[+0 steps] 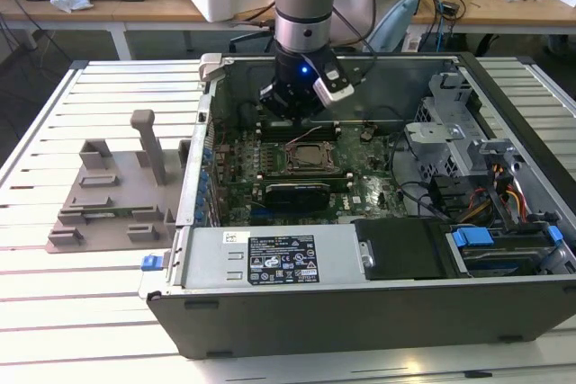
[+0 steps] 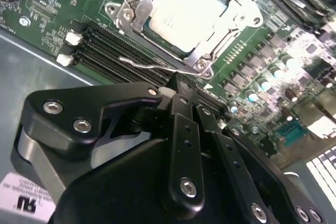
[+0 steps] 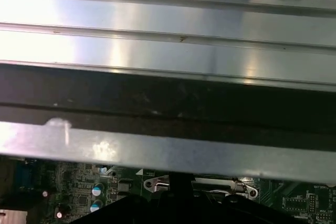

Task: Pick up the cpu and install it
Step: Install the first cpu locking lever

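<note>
Tool (image 1: 301,105) placement is seen in the exterior view inside the open computer case (image 1: 360,312) on the table (image 1: 99,312), hanging above the motherboard just behind the socket. In the second wrist view its fingers (image 2: 184,129) are closed together with nothing between them, while the cpu (image 2: 185,14) is seated in the socket frame (image 2: 126,17); the chip is judged light, stiff, smooth-topped and fragile underneath, best taken by opposite edges. Only case rail and board are shown in the first wrist view.
</note>
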Available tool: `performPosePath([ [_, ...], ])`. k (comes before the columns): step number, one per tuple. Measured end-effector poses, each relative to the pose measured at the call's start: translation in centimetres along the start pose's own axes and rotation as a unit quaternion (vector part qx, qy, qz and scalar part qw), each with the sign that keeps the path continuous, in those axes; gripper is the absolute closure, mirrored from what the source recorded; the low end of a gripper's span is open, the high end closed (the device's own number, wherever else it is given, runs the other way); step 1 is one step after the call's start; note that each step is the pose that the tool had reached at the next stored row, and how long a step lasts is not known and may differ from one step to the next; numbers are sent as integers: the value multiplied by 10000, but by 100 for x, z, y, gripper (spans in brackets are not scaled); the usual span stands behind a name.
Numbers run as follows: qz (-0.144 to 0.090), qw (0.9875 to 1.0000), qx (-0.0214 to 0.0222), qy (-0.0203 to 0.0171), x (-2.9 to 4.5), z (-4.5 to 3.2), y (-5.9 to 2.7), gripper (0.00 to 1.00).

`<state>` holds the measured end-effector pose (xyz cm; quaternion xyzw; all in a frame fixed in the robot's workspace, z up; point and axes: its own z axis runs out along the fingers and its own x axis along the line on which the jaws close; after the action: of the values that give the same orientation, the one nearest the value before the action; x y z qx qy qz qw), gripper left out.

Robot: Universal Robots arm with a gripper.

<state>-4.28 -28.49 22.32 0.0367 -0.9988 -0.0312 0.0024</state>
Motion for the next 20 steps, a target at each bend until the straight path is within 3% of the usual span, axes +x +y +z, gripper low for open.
performPosePath([
  [7,-5,10000,-1,22,-123,86,-13,89],
  [12,-4,10000,-2,41,-251,153,-27,89],
  [20,-4,10000,-3,49,-320,204,-56,89],
])
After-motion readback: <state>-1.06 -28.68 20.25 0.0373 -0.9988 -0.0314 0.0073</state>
